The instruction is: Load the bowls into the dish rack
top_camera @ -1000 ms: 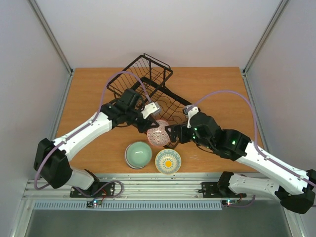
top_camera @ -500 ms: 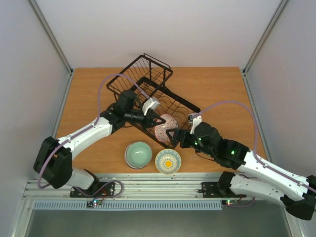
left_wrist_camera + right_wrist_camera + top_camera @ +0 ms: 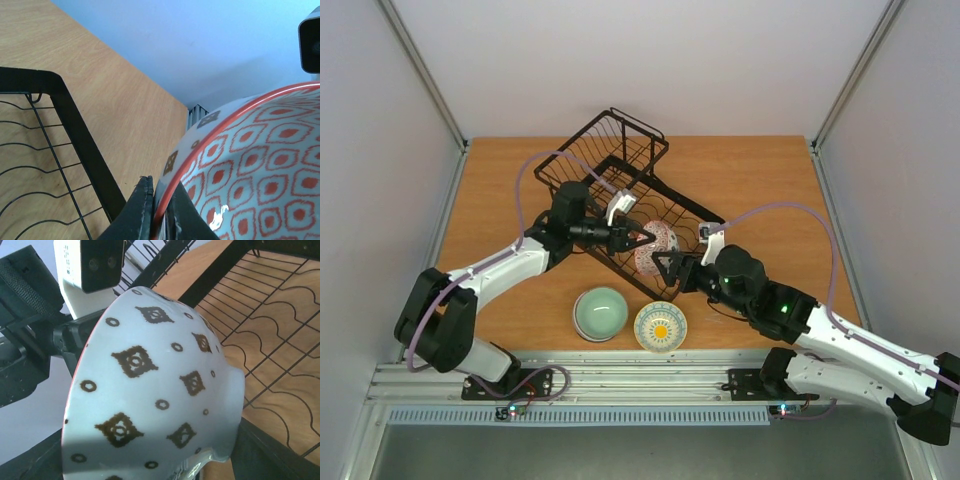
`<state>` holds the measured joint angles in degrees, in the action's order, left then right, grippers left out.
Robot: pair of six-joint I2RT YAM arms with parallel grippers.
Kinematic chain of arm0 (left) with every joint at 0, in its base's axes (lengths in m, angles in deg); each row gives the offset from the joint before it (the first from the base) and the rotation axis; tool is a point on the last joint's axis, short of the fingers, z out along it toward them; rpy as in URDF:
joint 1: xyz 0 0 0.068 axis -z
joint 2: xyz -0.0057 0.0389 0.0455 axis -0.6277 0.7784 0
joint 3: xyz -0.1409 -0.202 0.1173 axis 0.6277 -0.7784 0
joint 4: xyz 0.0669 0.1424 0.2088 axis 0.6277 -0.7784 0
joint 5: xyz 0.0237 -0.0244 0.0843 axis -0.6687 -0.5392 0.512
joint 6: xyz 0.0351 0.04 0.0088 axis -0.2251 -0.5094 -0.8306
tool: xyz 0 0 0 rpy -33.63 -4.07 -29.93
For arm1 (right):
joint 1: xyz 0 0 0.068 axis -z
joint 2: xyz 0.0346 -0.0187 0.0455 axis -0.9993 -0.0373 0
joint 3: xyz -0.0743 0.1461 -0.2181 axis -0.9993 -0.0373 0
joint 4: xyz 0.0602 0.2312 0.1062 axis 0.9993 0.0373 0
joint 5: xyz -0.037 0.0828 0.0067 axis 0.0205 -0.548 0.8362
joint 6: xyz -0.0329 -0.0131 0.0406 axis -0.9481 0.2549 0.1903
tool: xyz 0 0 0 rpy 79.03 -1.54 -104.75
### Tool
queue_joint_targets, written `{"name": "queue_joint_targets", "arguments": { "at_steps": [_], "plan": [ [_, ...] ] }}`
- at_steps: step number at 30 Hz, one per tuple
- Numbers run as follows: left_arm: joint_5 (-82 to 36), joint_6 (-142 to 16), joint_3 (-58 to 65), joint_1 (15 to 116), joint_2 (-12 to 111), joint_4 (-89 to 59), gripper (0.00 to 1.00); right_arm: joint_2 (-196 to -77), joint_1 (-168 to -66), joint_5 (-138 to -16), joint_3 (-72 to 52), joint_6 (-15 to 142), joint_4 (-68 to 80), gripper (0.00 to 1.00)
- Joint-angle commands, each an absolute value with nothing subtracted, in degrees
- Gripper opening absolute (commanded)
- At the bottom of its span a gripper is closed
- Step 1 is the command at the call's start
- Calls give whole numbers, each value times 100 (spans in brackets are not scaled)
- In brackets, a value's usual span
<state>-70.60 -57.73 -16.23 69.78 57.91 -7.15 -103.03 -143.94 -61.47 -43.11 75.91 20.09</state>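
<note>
Over the dish rack's (image 3: 688, 202) near rim, the left gripper (image 3: 640, 238) is pinching the lip of the pink-red bowl (image 3: 657, 245), jaws pressing tight, w/ the bowl tipping onto its side above the wire slots. The right gripper (image 3: 668, 268) is sitting at the bowl's underside, jaws closing, one by its rim and the other by its foot; can't tell if they're touching. The mint bowl (image 3: 600, 312) & yellow-centre bowl (image 3: 661, 326) are lying side by side on the tabletop (image 3: 760, 180) btwn rack and arm bases, w/ open wood stretching right of the rack.
</note>
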Motion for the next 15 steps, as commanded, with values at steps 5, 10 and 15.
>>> {"name": "queue_joint_targets", "arguments": {
  "at_steps": [5,10,15],
  "plan": [
    [-7767,-5136,-1621,7034,5778,278,0,-10462,-14380,-6369,-4339,7268,1540,46],
    [-7480,-5375,-1506,7043,5763,-277,0,-10465,-14384,-6201,-4097,7058,1902,1],
    [-6735,-6251,-1110,7106,5748,-1582,41,-10369,-14384,-5743,-3715,6657,2630,1]
  ]
}}
